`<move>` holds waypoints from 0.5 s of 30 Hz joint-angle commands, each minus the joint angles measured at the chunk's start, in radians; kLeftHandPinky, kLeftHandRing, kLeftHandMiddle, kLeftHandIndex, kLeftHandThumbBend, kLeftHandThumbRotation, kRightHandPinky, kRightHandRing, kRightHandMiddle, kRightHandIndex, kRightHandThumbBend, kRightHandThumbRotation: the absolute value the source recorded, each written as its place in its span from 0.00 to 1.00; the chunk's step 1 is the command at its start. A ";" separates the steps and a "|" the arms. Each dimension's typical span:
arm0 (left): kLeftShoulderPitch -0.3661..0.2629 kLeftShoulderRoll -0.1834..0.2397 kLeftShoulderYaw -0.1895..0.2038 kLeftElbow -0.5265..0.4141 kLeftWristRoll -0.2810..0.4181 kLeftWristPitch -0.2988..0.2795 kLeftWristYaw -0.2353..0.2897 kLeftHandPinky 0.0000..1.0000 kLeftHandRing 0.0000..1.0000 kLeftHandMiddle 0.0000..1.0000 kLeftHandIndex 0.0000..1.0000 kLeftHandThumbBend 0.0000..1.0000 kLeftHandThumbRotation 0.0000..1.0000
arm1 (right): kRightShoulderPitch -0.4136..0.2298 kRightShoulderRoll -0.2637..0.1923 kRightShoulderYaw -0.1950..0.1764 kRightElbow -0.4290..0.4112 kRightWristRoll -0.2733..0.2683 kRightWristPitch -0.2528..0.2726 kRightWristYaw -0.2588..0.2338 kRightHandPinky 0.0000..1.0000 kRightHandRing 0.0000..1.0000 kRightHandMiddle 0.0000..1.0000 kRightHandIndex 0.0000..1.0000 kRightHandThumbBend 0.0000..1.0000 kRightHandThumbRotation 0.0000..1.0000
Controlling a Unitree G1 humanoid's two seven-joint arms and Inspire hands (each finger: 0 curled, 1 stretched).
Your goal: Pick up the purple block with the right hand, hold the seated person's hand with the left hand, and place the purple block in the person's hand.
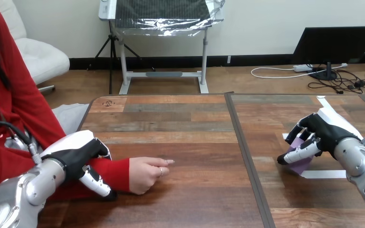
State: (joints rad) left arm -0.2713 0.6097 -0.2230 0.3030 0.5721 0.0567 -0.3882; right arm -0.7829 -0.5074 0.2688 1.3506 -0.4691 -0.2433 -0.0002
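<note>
Curling round the small purple block [299, 164], the robot's right hand [321, 130] gripped it with fingers and thumb, low over the right half of the brown wooden plank table [180, 123], just beside a strip of white tape [325, 174]. Whether the block was clear of the surface, I couldn't tell. Across on the left, the left hand [78, 154] sat over the person's red-sleeved wrist [116, 171], fingers and thumb bent down around it. The person's hand [147, 173] rested loosely closed on the wood, well apart from the block.
</note>
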 commanded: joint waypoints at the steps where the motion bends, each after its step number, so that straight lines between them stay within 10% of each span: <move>1: -0.062 -0.004 0.048 -0.127 -0.034 -0.014 0.029 0.24 0.31 0.39 0.43 0.78 0.00 | -0.074 -0.001 -0.012 -0.052 0.008 -0.044 -0.031 0.40 0.45 0.50 0.52 0.82 0.00; 15: -0.085 -0.002 0.079 -0.212 -0.046 -0.003 0.038 0.24 0.31 0.39 0.42 0.77 0.00 | -0.080 0.005 -0.016 -0.051 0.013 -0.052 -0.025 0.40 0.45 0.50 0.51 0.81 0.00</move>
State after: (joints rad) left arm -0.2607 0.6098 -0.2068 0.2476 0.5576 0.0655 -0.3854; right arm -0.7829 -0.5070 0.2689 1.3493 -0.4691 -0.2764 -0.0016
